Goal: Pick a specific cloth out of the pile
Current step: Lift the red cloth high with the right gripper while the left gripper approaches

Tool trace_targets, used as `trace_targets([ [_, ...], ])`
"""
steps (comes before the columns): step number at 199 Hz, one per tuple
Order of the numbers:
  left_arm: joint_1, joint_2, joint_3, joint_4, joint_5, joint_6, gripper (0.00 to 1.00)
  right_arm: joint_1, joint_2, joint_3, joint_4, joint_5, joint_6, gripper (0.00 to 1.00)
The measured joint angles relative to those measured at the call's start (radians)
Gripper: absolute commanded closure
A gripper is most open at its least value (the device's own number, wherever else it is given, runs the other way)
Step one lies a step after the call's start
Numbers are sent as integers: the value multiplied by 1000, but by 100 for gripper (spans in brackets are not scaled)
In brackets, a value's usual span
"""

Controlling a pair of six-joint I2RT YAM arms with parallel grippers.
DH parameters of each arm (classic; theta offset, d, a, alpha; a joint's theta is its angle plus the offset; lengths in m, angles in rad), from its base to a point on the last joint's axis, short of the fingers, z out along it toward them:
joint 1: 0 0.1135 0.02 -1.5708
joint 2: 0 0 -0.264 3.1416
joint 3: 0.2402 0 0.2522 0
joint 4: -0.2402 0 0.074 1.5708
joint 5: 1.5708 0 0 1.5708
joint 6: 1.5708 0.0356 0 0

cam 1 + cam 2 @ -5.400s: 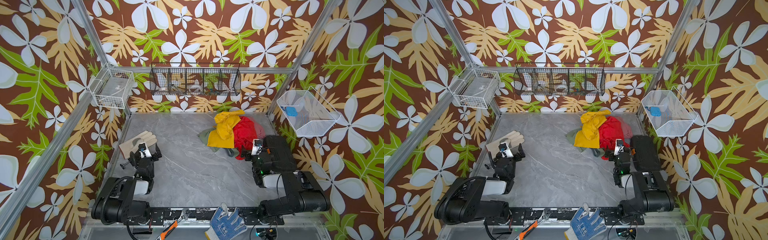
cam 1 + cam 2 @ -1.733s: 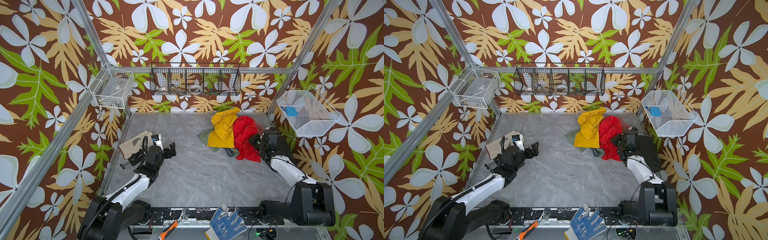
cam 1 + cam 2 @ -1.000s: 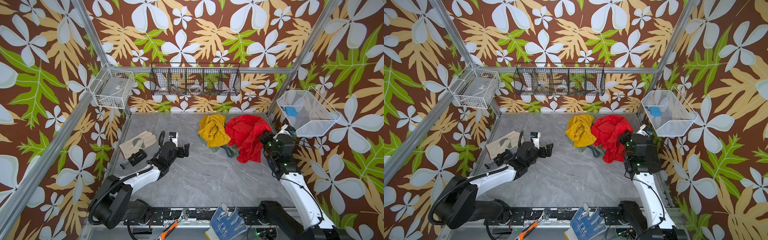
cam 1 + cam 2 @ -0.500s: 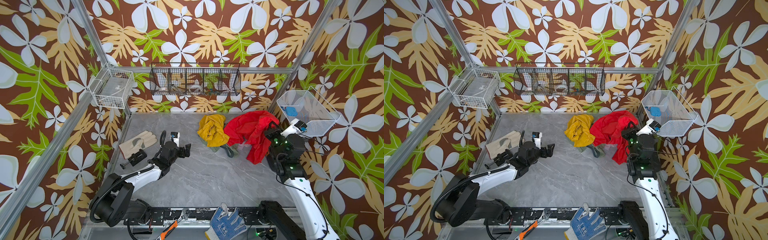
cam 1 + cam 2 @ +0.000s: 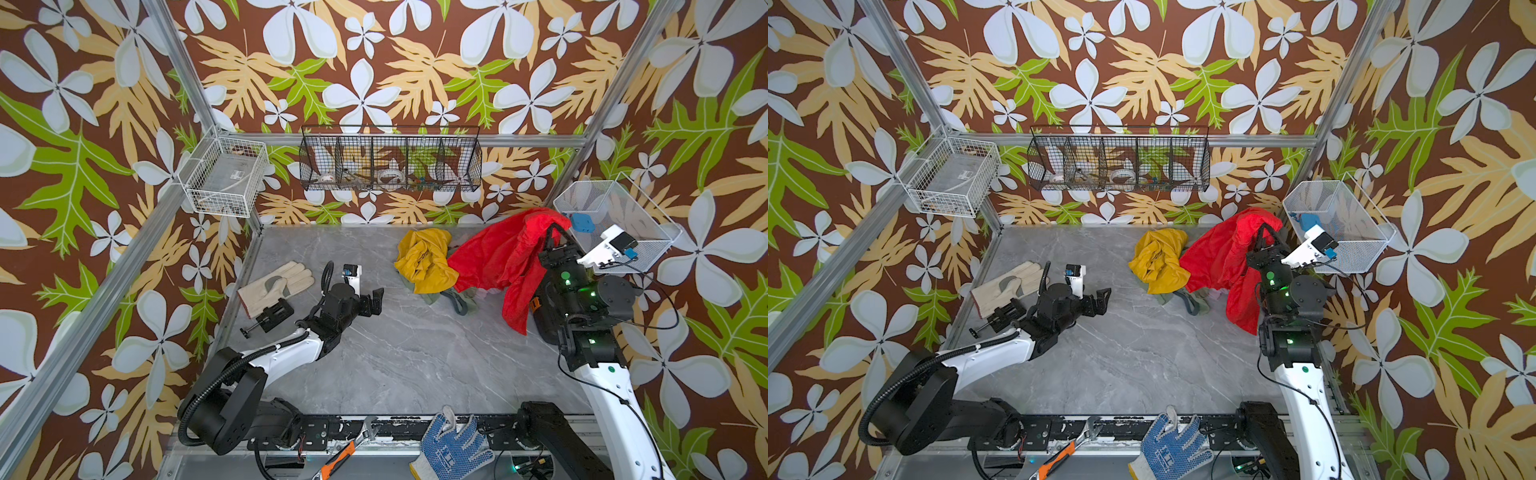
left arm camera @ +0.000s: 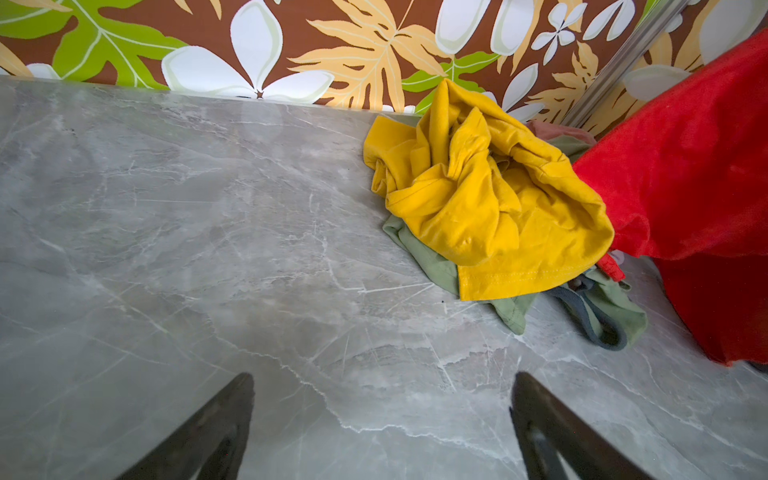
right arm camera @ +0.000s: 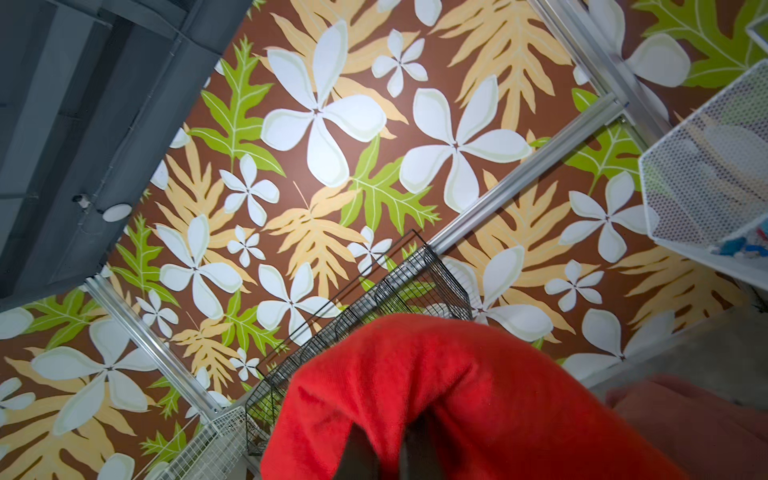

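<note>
The cloth (image 5: 498, 257) is bright red. It hangs in the air at the back right, draped over my right gripper (image 5: 555, 226), which is shut on a fold of it (image 7: 415, 374). Its lower edge trails down toward the pile (image 5: 424, 257), where a mustard-yellow cloth (image 6: 478, 195) lies on an olive green one (image 6: 428, 257), with a bit of pink (image 6: 552, 131) behind. My left gripper (image 5: 376, 299) stands open and empty low over the bare table, left of the pile; in the left wrist view its fingers (image 6: 232, 407) are spread wide.
A beige work glove (image 5: 274, 286) and a black clamp (image 5: 270, 318) lie at the left edge. A white mesh basket (image 5: 615, 224) hangs close beside the right gripper. A black wire basket (image 5: 390, 158) is on the back wall. A blue glove (image 5: 451, 446) lies on the front rail.
My right gripper has risen and moved right with the red cloth, pulling it up off the pile. The yellow cloth stays slumped on the table. The left arm has hardly moved.
</note>
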Motion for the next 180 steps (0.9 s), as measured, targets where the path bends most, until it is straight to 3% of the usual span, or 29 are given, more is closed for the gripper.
trace_targets([
  [84, -11, -116, 11, 21, 98, -11, 2, 78, 133, 339, 14, -140, -22, 100],
  [144, -39, -221, 127, 29, 243, -6, 0, 364, 310, 499, -116, -194, -175, 100],
  [180, -48, -277, 201, 37, 297, -6, 0, 484, 407, 549, -191, -189, -257, 100],
])
